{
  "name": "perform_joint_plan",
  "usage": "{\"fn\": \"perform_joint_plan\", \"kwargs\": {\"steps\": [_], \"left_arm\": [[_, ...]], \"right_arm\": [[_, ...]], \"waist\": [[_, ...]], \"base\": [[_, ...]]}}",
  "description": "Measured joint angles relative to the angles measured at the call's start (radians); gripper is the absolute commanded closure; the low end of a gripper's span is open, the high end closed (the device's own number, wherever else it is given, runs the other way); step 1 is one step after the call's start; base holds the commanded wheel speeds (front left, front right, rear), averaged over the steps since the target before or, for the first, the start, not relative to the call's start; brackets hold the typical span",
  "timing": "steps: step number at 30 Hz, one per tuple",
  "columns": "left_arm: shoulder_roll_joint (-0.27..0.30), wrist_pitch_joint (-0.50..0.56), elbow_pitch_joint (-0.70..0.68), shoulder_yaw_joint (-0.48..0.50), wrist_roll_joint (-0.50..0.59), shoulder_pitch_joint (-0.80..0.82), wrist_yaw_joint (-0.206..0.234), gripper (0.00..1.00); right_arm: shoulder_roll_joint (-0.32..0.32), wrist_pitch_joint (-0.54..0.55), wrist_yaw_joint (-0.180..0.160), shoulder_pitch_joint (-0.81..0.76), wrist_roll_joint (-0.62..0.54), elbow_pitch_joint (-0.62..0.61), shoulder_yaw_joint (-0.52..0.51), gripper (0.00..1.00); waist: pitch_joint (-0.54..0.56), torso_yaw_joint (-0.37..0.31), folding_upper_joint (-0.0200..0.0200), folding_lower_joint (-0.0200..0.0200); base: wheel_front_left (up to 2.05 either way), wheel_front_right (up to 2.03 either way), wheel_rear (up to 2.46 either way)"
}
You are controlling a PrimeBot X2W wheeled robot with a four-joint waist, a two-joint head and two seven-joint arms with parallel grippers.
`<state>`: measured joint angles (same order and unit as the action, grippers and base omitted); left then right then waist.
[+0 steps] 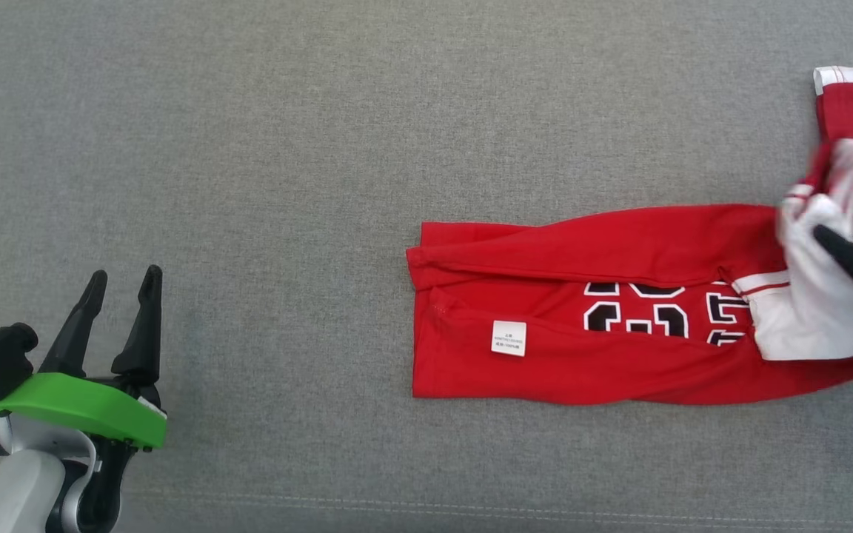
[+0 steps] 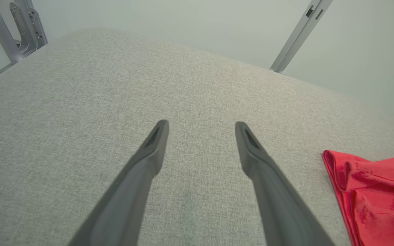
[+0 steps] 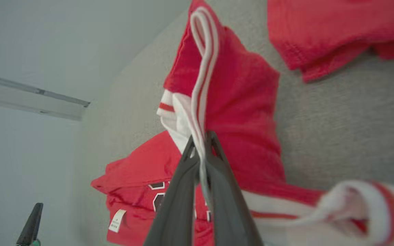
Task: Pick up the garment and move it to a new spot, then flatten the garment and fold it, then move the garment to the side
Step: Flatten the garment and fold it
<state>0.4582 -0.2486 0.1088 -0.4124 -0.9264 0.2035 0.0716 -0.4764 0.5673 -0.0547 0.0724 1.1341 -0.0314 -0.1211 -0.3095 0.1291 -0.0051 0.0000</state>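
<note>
Right wrist view: the right pincer (image 3: pixel 202 140) pinches the white-striped edge of the red jersey (image 3: pixel 238 102) on the grey table (image 3: pixel 337 136); the fold wants a slow, low carry, while the left pincer (image 1: pixel 125 275) rests spread.

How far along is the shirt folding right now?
Partly done: the shirt lies on the grey surface and already looks folded lengthwise into a strip. In hand: the right gripper is shut on the shirt's white-trimmed end. The left gripper is open, apart from the shirt. Left: finish the fold, then move the shirt aside.
</note>
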Motion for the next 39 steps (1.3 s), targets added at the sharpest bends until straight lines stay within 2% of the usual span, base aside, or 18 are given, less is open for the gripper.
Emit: {"fn": "perform_joint_plan", "kwargs": {"steps": [2,5,9,17,26,28,29,30,31,32,35,39], "left_arm": [[0.002,0.000,-0.001,-0.006,0.007,-0.004,0.000,0.00],[0.004,0.003,-0.016,-0.032,0.022,-0.003,-0.001,0.00],[0.029,0.045,-0.027,-0.088,0.076,0.007,-0.019,0.00],[0.040,0.071,-0.025,-0.106,0.095,0.042,-0.023,0.00],[0.031,0.080,-0.011,-0.114,0.095,0.058,-0.029,0.00],[0.032,0.080,-0.003,-0.112,0.095,0.058,-0.029,0.00],[0.032,0.080,0.002,-0.108,0.095,0.058,-0.028,0.00],[0.032,0.080,0.002,-0.108,0.095,0.058,-0.028,0.00],[0.034,0.080,0.006,-0.105,0.095,0.058,-0.027,0.00],[0.036,0.080,0.007,-0.103,0.095,0.058,-0.027,0.00],[0.038,0.080,0.008,-0.100,0.095,0.058,-0.026,0.00],[0.038,0.077,0.011,-0.087,0.095,0.056,-0.018,0.00]], "right_arm": [[0.041,0.037,0.029,0.020,0.043,-0.071,0.059,1.00],[0.075,0.082,0.055,0.025,0.066,-0.158,0.150,1.00],[0.163,0.077,0.054,0.046,0.015,-0.221,0.282,1.00],[0.322,-0.027,0.050,0.133,-0.146,-0.186,0.439,1.00],[0.422,-0.111,0.044,0.152,-0.232,-0.072,0.534,1.00],[0.423,-0.120,0.045,0.162,-0.243,-0.051,0.556,1.00],[0.422,-0.131,0.045,0.172,-0.253,-0.040,0.567,0.97],[0.422,-0.131,0.045,0.172,-0.253,-0.040,0.567,0.66],[0.419,-0.141,0.045,0.185,-0.271,-0.030,0.579,0.47],[0.416,-0.151,0.045,0.197,-0.286,-0.024,0.588,0.00],[0.415,-0.173,0.046,0.221,-0.295,-0.014,0.612,0.00],[0.415,-0.196,0.072,0.229,-0.288,-0.029,0.644,0.00]], "waist": [[-0.002,-0.005,0.0000,0.0000],[-0.008,-0.008,0.0000,-0.0001],[-0.027,-0.004,0.0000,0.0000],[-0.063,0.006,0.0000,0.0000],[-0.079,0.024,0.0000,0.0000],[-0.080,0.023,0.0000,0.0000],[-0.080,0.021,0.0000,0.0000],[-0.080,0.021,0.0000,0.0000],[-0.080,0.018,0.0000,0.0000],[-0.080,0.014,0.0000,0.0000],[-0.082,0.002,0.0000,0.0000],[-0.081,-0.014,0.0000,0.0000]], "base": [[0.00,0.00,0.00],[0.00,0.00,0.00],[0.00,0.00,0.00],[0.00,0.00,0.00],[0.00,0.00,0.00],[0.00,0.00,0.00],[0.00,0.00,0.00],[0.00,0.00,0.00],[0.00,0.00,0.00],[0.00,0.00,0.00],[0.00,0.00,0.00],[0.00,0.00,0.00]]}}
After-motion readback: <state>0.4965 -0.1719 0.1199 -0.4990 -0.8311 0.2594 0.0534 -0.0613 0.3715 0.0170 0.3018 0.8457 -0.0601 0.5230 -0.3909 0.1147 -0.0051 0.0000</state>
